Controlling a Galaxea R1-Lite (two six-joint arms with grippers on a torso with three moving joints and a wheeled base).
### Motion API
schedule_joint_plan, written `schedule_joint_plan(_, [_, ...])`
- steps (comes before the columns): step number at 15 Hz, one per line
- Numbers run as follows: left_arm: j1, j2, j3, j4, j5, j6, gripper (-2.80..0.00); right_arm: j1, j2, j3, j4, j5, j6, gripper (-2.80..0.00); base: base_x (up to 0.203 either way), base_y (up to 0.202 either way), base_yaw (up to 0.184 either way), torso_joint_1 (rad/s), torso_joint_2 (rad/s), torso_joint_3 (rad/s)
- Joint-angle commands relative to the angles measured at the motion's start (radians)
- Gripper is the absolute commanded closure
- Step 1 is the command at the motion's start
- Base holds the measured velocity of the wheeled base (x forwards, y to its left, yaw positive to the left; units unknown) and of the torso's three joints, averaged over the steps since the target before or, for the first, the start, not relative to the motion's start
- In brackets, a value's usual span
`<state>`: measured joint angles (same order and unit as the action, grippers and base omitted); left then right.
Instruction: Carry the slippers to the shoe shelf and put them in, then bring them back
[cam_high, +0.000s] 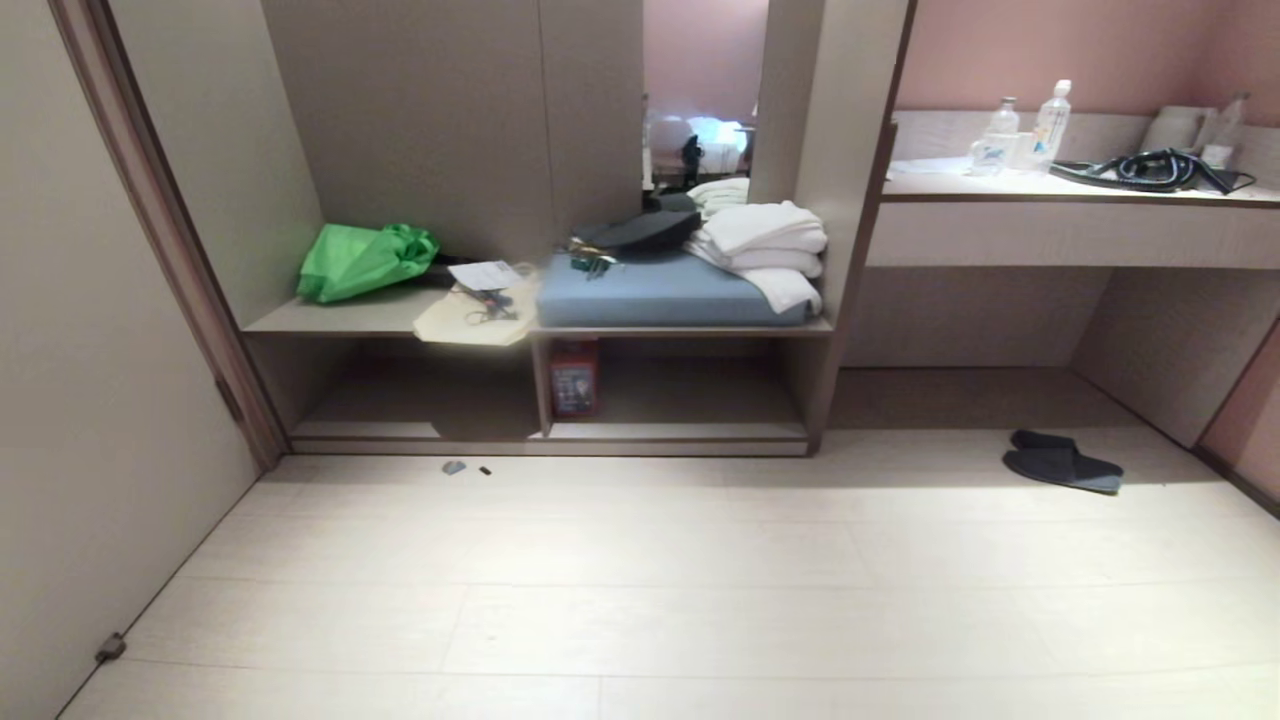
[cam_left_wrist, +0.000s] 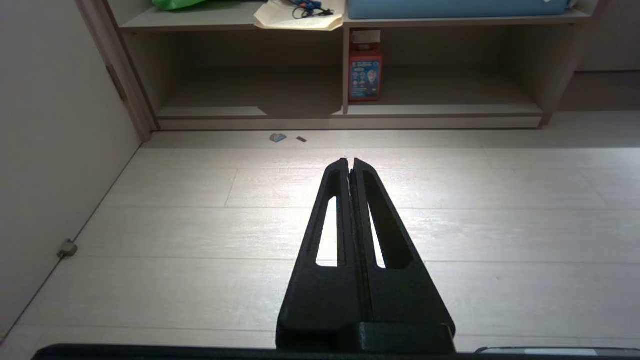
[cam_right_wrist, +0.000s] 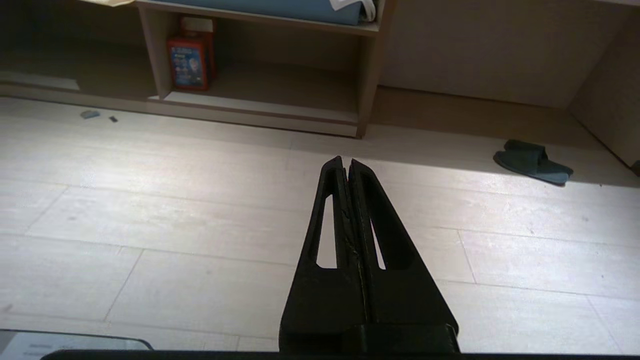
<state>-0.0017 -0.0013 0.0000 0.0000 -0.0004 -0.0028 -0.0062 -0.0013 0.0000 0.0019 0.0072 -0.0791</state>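
**Slippers on the floor, both tools clenched and empty**

Pointing out over pale floor planks (cam_left_wrist: 200, 230), the left tool (cam_left_wrist: 350, 162) has its two black fingers pressed together with nothing between them. The right tool (cam_right_wrist: 345, 162) is clenched the same way and also holds nothing. Neither arm appears in the head view.

Beyond the left tool, at upper centre of its wrist view, a red box (cam_left_wrist: 365, 75) with a blue printed panel stands against the divider of the low wood-grain unit; its print is too small to read. Two small scraps (cam_left_wrist: 278, 137) lie on the floor just in front of that unit.

The slippers (cam_high: 1062, 462) lie together at right of the head view, on the floor before a recess under the bench (cam_high: 1080, 190), well apart from the shoe shelf (cam_high: 690, 400), which sits at centre frame to the right of the red box. Above the shelf lie a blue cushion (cam_high: 660, 290), folded white towels (cam_high: 765, 245) and a green bag (cam_high: 365, 260). Clear bottles (cam_high: 1050, 125) with unreadable labels and a dark coiled cord (cam_high: 1150, 168) stand on the bench.
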Motion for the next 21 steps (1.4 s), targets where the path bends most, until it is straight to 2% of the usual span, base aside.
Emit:
schedule_joint_plan(1, [0.000, 0.000, 0.000, 0.000, 0.000, 0.000, 0.00, 0.000, 0.001, 0.000, 0.000, 0.000, 0.001, 0.00, -0.196, 0.000, 0.001, -0.001, 0.00, -0.001])
schedule_joint_plan(21, [0.000, 0.000, 0.000, 0.000, 0.000, 0.000, 0.00, 0.000, 0.001, 0.000, 0.000, 0.002, -0.011, 0.00, -0.196, 0.000, 0.001, 0.003, 0.00, 0.002])
